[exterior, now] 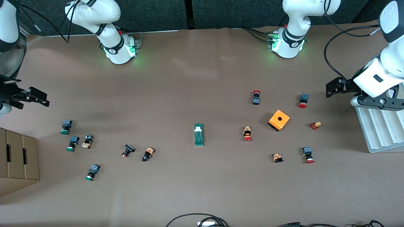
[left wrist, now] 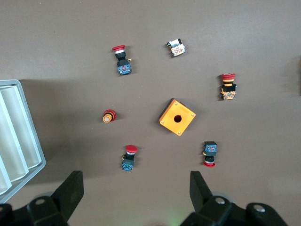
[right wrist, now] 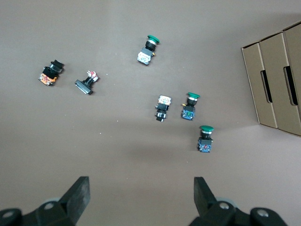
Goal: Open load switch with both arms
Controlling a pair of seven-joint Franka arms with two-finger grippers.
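**Both arms wait, switch untouched**

I see the load switch lying mid-desk, between the scattered push buttons. The left gripper hangs released over the white tray's end; the right gripper hangs released near the cardboard box.

Brown paper-covered table carries a slim dark green load switch, orange holed cube, scattered push buttons.
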